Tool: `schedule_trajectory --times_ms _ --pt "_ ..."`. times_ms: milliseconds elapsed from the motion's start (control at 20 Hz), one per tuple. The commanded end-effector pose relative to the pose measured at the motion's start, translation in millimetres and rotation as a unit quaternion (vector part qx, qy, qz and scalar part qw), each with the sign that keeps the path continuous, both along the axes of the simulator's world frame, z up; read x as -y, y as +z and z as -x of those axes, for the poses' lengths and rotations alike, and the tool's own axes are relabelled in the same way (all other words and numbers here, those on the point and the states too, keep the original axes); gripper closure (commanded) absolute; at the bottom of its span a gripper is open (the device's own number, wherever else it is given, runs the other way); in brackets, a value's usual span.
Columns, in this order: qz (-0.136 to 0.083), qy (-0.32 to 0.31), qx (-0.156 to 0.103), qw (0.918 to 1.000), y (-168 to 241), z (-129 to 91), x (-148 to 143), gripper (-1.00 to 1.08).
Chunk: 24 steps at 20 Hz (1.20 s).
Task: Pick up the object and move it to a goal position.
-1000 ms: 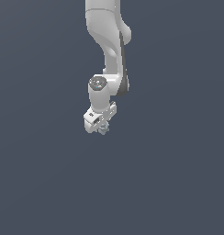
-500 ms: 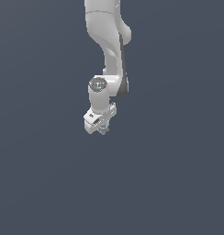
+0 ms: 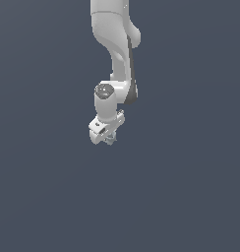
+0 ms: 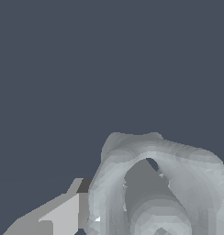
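Observation:
In the exterior view the white arm (image 3: pixel 119 54) hangs down from the top, with its white gripper (image 3: pixel 108 137) at the centre. The object (image 3: pixel 111 140), a tiny pale blue-grey knobbly lump, sits between the fingertips just under the gripper block, mostly hidden by it. In the wrist view the object (image 4: pixel 155 183) fills the near corner as a large grey knobbly shape with a hollow. It lies against one grey finger (image 4: pixel 63 215), and the other finger is hidden behind it. The gripper looks shut on the object.
Only a flat, uniform dark blue-grey surface (image 3: pixel 48 197) surrounds the arm in both views. No other objects, containers or edges show.
The gripper has shifted very slightly toward the exterior view's left and down. The object stays between the fingers.

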<state>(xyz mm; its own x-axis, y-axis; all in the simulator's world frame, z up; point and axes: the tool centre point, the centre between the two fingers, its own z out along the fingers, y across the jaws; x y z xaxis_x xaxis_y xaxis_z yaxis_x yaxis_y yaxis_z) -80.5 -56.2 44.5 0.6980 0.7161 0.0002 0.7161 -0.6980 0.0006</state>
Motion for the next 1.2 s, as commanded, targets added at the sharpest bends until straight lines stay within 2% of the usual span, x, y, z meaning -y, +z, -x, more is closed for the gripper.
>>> schedule_trajectory --times_ms 0,300,850,1150 --pt "0.000 0.000 0.000 1.0000 2 -5 3 1.08" --pt "0.000 0.000 0.000 1.0000 12 -27 15 1.08" --pt "0.000 0.000 0.000 1.0000 39 -87 49 1.08" --pt "0.000 0.000 0.000 1.0000 49 -111 61 1.08"
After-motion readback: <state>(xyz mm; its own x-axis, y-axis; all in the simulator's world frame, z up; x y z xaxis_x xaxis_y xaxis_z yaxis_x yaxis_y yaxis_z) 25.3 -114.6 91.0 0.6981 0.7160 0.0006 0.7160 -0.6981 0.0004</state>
